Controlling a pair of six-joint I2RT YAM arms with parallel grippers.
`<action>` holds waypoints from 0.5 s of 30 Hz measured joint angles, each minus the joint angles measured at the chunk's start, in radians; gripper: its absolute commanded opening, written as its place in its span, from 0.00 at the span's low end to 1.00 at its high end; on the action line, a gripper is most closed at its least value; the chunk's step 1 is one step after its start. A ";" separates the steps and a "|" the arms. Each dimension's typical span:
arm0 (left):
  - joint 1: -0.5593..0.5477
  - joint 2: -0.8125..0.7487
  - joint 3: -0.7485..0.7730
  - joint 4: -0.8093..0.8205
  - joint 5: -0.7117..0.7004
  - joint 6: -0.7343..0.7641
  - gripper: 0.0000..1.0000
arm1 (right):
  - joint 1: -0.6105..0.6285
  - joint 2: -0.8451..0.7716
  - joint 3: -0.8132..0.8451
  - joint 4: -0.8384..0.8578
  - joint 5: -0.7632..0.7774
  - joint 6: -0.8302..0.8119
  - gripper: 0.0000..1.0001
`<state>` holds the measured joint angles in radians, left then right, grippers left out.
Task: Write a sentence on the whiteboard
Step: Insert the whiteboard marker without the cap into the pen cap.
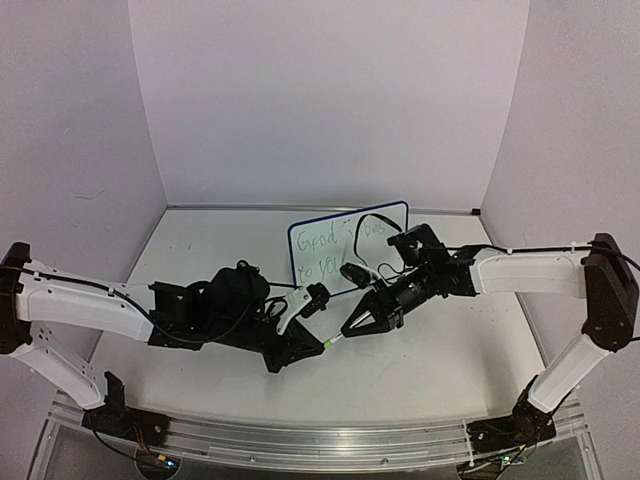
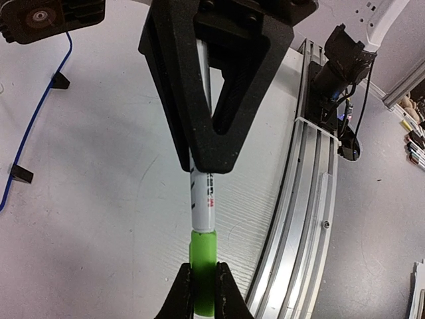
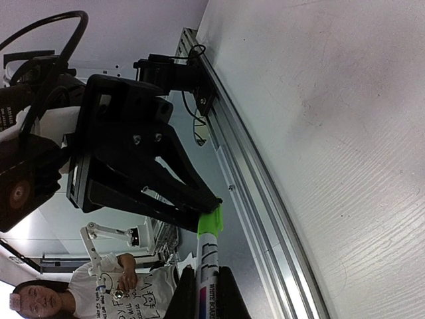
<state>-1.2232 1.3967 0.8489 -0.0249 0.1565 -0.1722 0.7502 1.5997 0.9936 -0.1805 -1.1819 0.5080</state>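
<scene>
Two grippers meet over the middle of the table [image 1: 455, 375] in my overhead view, and both are clamped on one marker [image 1: 337, 339]. My left gripper [image 1: 318, 346] sits at the marker's 8 o'clock end and is closed on the green cap [image 2: 202, 256]. My right gripper [image 1: 350, 328] sits at the 2 o'clock end and is closed on the white barrel [image 3: 207, 262]. The cap is on the marker, and the marker is held off the table surface.

The whiteboard [image 1: 385, 215] stands at 12 o'clock from the marker, towards the back of the table and well apart from it. The sentence [image 1: 322, 252], in thin green, runs in two lines across it. My right arm's wrist and a looping black cable [image 1: 372, 217] cross in front of the board's right half and cover part of the top line. In the left wrist view I see the board's blue lower rim and its black feet [image 2: 60, 80] at 10 o'clock.

A metal rail [image 1: 300, 441] runs along the table's 6 o'clock edge. In the right wrist view, a person [image 3: 40, 299] is in sight beyond that rail.
</scene>
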 measured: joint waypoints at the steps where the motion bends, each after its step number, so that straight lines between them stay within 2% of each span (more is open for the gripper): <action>1: 0.000 0.000 0.001 -0.001 0.003 0.000 0.00 | -0.001 0.000 0.000 -0.001 -0.004 -0.001 0.00; 15: 0.003 0.007 0.025 -0.004 0.057 -0.009 0.00 | -0.002 -0.027 0.000 -0.036 -0.025 -0.011 0.00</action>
<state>-1.2202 1.4036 0.8744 -0.0284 0.2139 -0.1810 0.7479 1.5723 0.9936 -0.2166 -1.2071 0.4973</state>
